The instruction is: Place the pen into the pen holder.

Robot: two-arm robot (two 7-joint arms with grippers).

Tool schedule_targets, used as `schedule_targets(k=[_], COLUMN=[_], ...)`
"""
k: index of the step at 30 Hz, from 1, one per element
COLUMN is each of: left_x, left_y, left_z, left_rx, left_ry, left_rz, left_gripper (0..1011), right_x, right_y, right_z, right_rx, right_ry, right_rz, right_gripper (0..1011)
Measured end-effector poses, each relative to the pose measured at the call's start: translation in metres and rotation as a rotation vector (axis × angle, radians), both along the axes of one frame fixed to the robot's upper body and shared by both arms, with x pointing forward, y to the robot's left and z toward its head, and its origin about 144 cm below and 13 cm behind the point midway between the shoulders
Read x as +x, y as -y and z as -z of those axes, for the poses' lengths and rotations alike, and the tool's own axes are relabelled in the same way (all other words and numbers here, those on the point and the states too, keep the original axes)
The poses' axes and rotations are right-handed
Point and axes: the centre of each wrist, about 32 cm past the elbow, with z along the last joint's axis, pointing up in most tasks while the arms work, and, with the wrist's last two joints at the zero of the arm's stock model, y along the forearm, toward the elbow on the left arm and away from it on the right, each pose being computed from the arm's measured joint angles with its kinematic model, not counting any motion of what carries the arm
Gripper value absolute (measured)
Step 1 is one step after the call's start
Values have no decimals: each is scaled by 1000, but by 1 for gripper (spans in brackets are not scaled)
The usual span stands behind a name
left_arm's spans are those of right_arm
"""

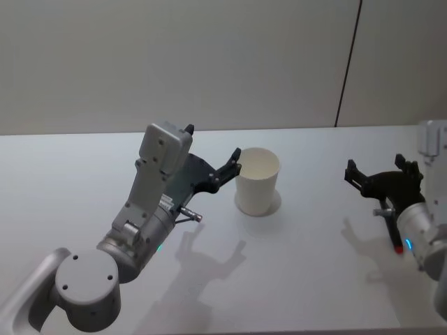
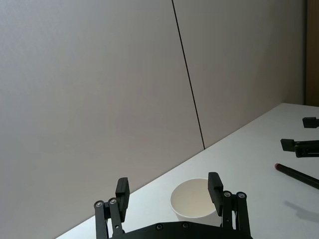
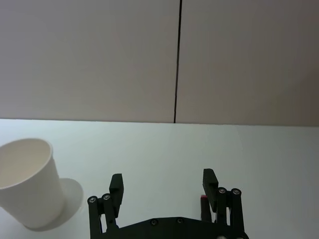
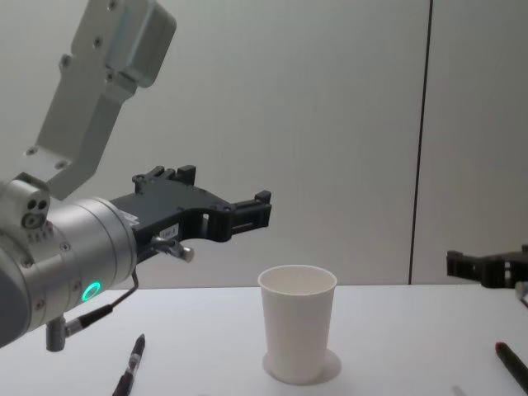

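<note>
Head view: left jaws beside pen holder [image 1: 257, 183].

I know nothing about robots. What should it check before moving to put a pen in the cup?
1. White paper cup upright, mouth clear: ok.
2. Left tool open, empty, by the cup's rim: ok.
3. Right tool open, empty: ok.
4. Pen gripped: not ok; dark red-ended pen lies on the white table near the right tool.
5. Left tool clear of cup: ok.
</note>
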Motion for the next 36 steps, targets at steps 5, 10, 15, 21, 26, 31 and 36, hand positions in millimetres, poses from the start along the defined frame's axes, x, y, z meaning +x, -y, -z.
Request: schedule_targets(k=[5, 10, 15, 21, 26, 31, 36], left_x=[0, 0, 0, 0, 0, 0, 0], left_y=[0, 0, 0, 0, 0, 0, 0], left_z=[0, 0, 0, 0, 0, 0, 0], left_rx=[0, 0, 0, 0, 0, 0, 0], left_ry=[0, 0, 0, 0, 0, 0, 0], left_rz=[0, 0, 0, 0, 0, 0, 0], left_gripper=[1004, 1004, 1004, 1004, 1004, 1004, 1004], right_x=[9, 17, 27, 39, 49, 59, 67], right_y=[-4, -6, -6, -3, 0, 3, 6], right_z=[3, 7, 11, 17, 23, 30, 35], right_rx=[1, 7, 16, 28, 39, 50, 57], right_ry=[-45, -94, -148, -205, -245, -282, -310], right_rz=[30, 61, 92, 118, 134, 141, 142], right_gripper=[1001, 1001, 1001, 1001, 1001, 1002, 1002])
